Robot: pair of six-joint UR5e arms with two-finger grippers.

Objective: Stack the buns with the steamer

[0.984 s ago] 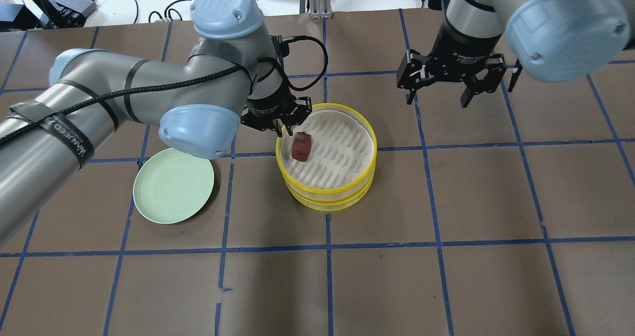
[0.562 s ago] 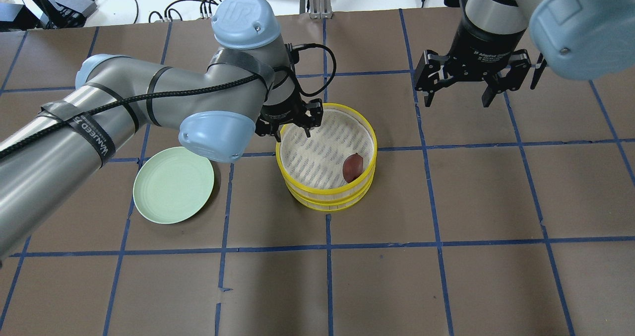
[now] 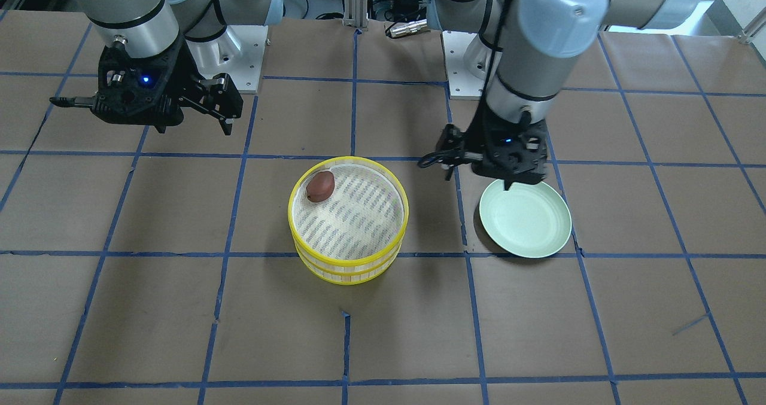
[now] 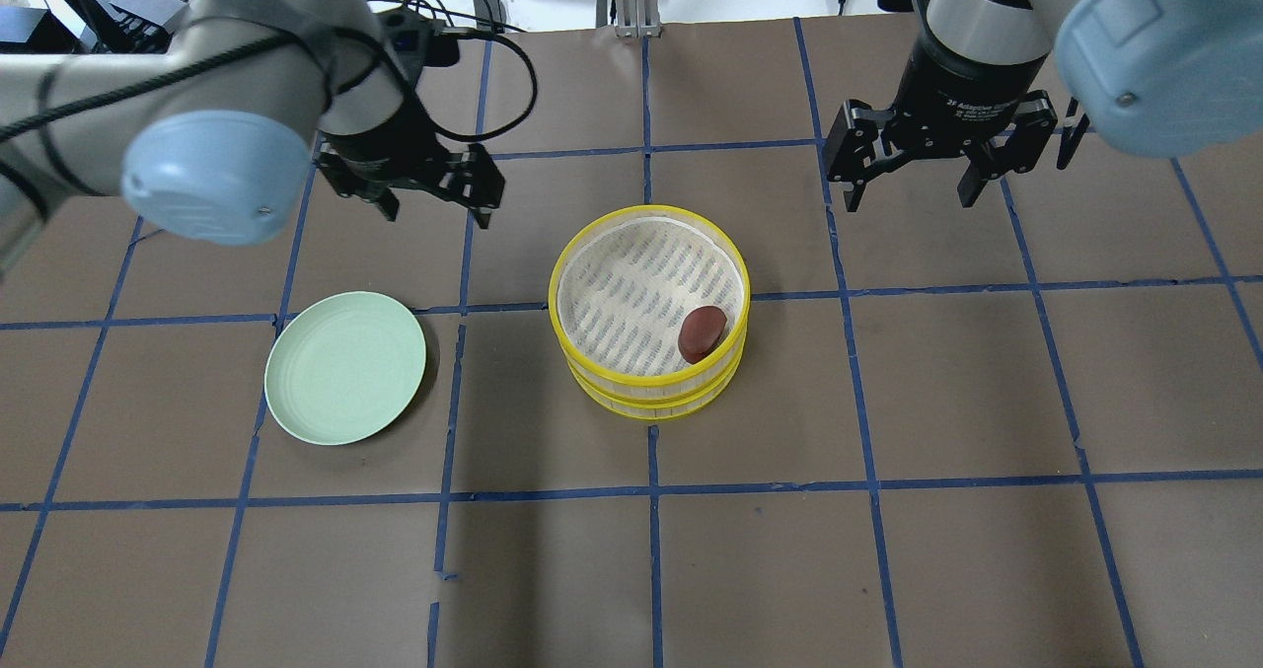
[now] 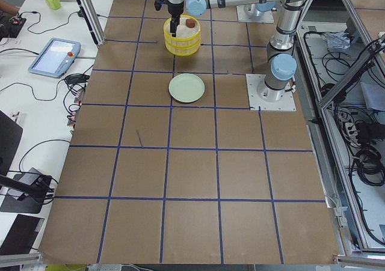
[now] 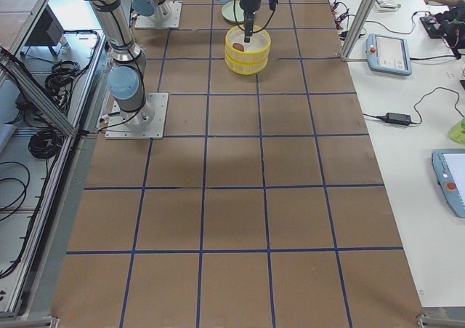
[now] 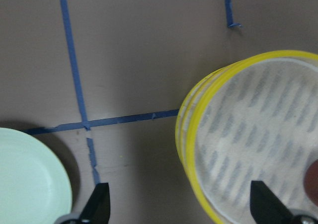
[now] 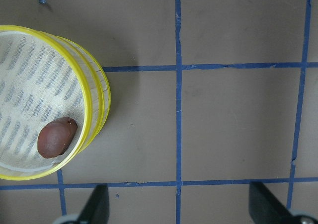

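Note:
The steamer [image 4: 651, 398] is a stack of two yellow-rimmed trays at the table's middle. The reddish-brown bun [image 4: 702, 333] lies loose in the top tray against the rim on the robot's right; it also shows in the front view [image 3: 321, 186] and the right wrist view [image 8: 57, 137]. The white bun shows in no view. My left gripper [image 4: 435, 211] is open and empty, above the table beyond the plate and left of the steamer. My right gripper [image 4: 909, 196] is open and empty, raised beyond and right of the steamer.
A pale green plate [image 4: 345, 367] lies empty on the table left of the steamer, also in the front view [image 3: 525, 218]. The table is brown paper with a grid of blue tape. Cables and a control box lie past the far edge.
The brown bun left my left gripper and came to rest at the tray's right side. My left gripper then pulled away from the steamer's rim to the left. My right gripper shifted slightly right.

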